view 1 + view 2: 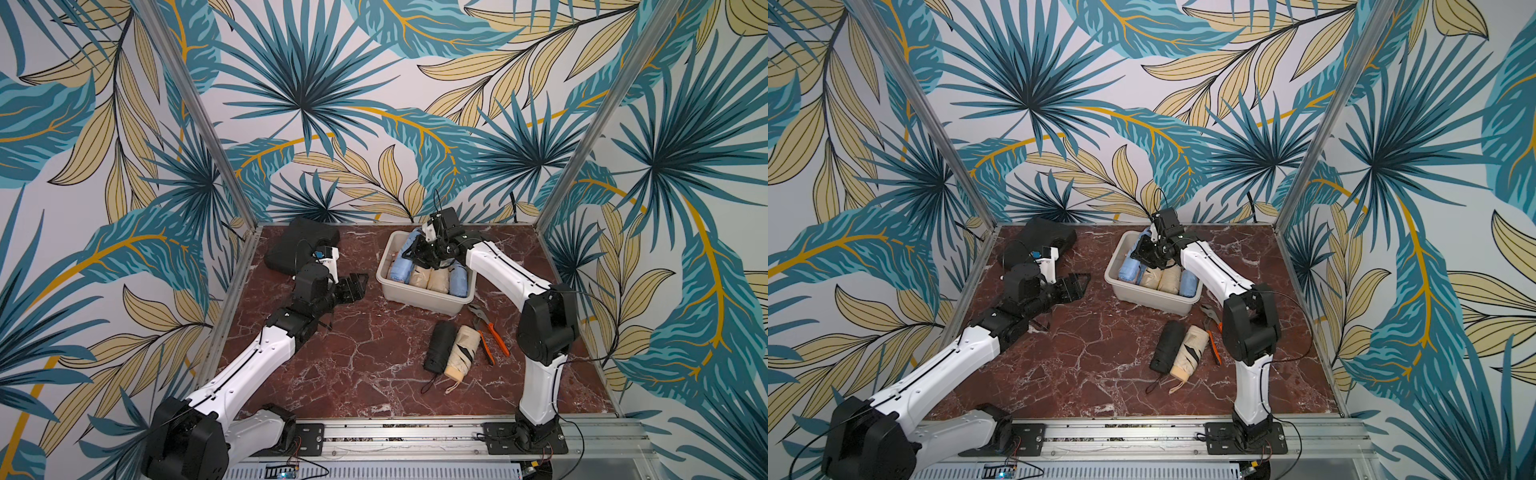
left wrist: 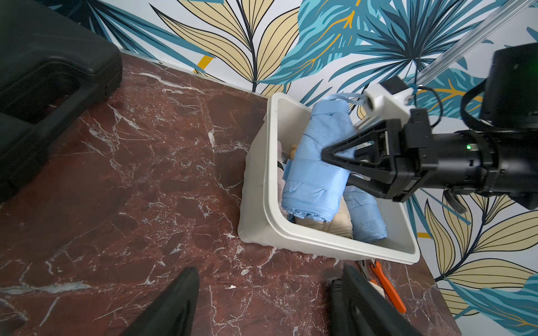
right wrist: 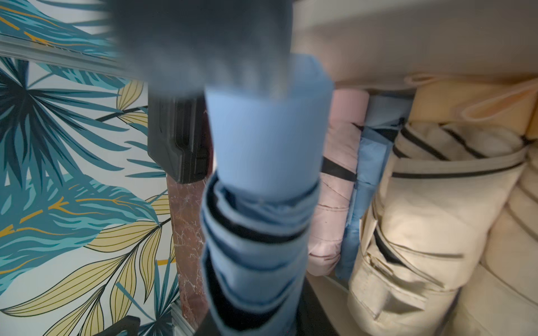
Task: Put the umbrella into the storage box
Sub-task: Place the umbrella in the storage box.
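The off-white storage box [image 1: 424,302] [image 1: 1152,301] [image 2: 317,243] stands at the back middle of the table, with several folded umbrellas in it. My right gripper [image 1: 420,250] [image 1: 1149,253] [image 2: 334,165] is shut on a light blue folded umbrella [image 1: 398,268] [image 1: 1128,268] [image 2: 311,177] [image 3: 262,145]. This umbrella lies along the box's left wall, on top of the others. My left gripper [image 1: 353,286] [image 1: 1075,284] [image 2: 267,293] stands open to the left of the box, above bare table, holding nothing.
A black folded umbrella [image 1: 438,347] and a beige one [image 1: 461,353] lie side by side in front of the box. Orange-handled pliers [image 1: 492,334] lie to their right, by the right arm. A black hard case [image 1: 297,245] [image 2: 43,96] sits at the back left.
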Controlling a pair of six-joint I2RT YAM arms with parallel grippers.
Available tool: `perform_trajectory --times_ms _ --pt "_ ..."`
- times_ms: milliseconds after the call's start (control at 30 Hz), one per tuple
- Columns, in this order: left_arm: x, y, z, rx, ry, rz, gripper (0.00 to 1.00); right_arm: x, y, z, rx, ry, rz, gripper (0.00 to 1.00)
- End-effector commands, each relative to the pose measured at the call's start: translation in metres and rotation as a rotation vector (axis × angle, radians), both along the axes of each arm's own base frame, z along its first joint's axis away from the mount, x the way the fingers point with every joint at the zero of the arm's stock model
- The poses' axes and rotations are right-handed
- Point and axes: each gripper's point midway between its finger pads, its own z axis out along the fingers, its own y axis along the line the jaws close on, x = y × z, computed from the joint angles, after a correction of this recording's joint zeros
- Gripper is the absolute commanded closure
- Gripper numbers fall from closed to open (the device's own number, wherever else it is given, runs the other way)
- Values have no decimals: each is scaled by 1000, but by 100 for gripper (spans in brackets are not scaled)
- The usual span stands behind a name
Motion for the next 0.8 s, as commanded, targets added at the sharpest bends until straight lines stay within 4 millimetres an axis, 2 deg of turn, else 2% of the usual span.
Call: perform_trajectory --times_ms 0,100,233,300,367,500,767 --pt "1 -3 11 -9 -44 0 20 -9 16 3 59 31 87 90" --pt "-2 -5 10 -7 -38 -10 20 -11 21 -8 54 50 120 84" --pt "-7 -10 7 -14 -30 -27 20 -12 22 -27 28 98 132 65" --pt "-11 -11 6 -13 -22 -32 19 -11 18 -32 2 102 120 52" --pt "-14 -13 4 -11 -18 -32 18 -9 11 -33 -38 85 100 45" --pt "-19 -24 -1 -4 -24 -28 18 -3 -7 -15 -131 -23 76 30" --pt "-38 -62 -23 61 -5 -5 19 -6 -41 30 -236 -189 60 20"
